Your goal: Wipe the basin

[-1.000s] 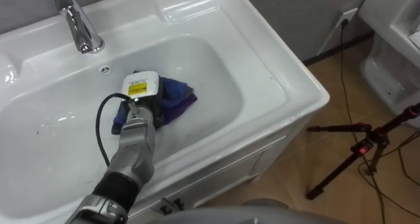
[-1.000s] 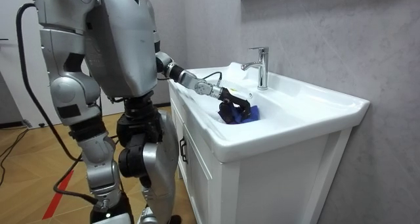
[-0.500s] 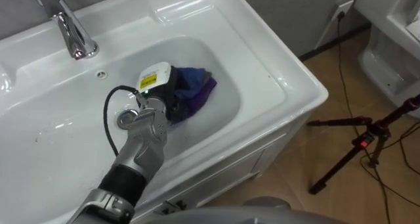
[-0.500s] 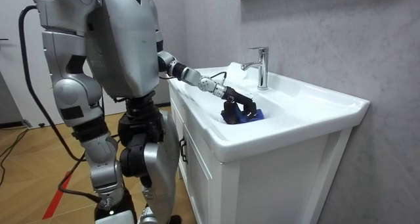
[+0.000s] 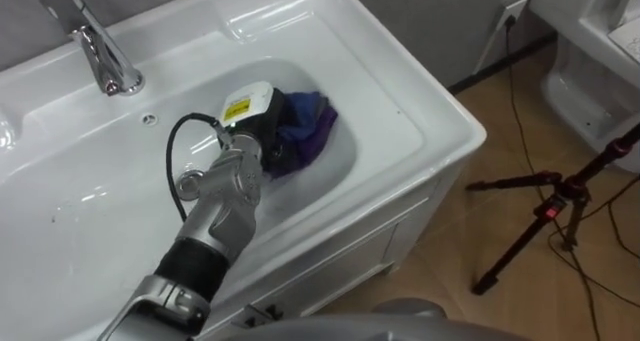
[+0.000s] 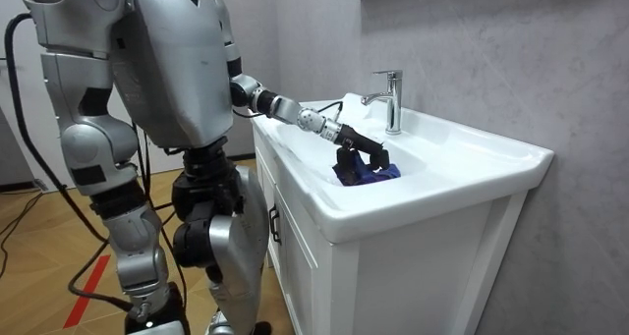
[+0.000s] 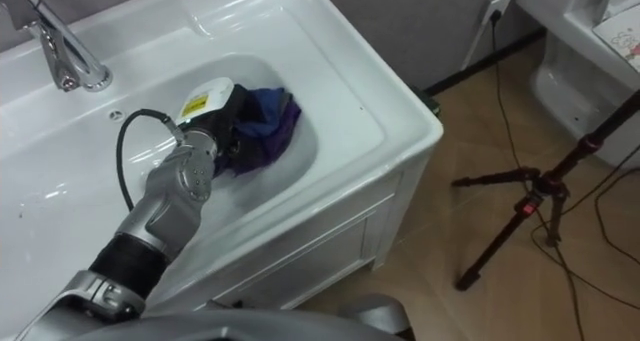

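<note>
- Down inside the white basin [image 5: 100,201], toward the right end of its bowl, bearing down on a bunched blue-purple cloth [image 5: 305,131] with the left robot hand [image 5: 258,139].
- Gripping that cloth: in the room view, curling dark fingers [image 6: 362,156] down into the bunch, with the forearm reaching in from the near left.
- Having been working nearer the bowl's middle a second ago, now sweeping rightward and a little farther, bringing the cloth up against the bowl's right wall.
- Shifting slightly with the camera as well, yet clearly pulling away from the faucet [image 5: 90,46] at the far left.
- Judging from that, running a wiping stroke across the bottom and reaching its right-hand limit.
- Probably needing a reversal next, dragging back leftward toward the area below the faucet while keeping pressure on, so as not to lose the cloth.
- Judging the task well under way but not finished, with the left half of the bowl probably waiting for another pass.
- Standing close against the cabinet front, at the room view's left of it, reaching over the rim.
</note>
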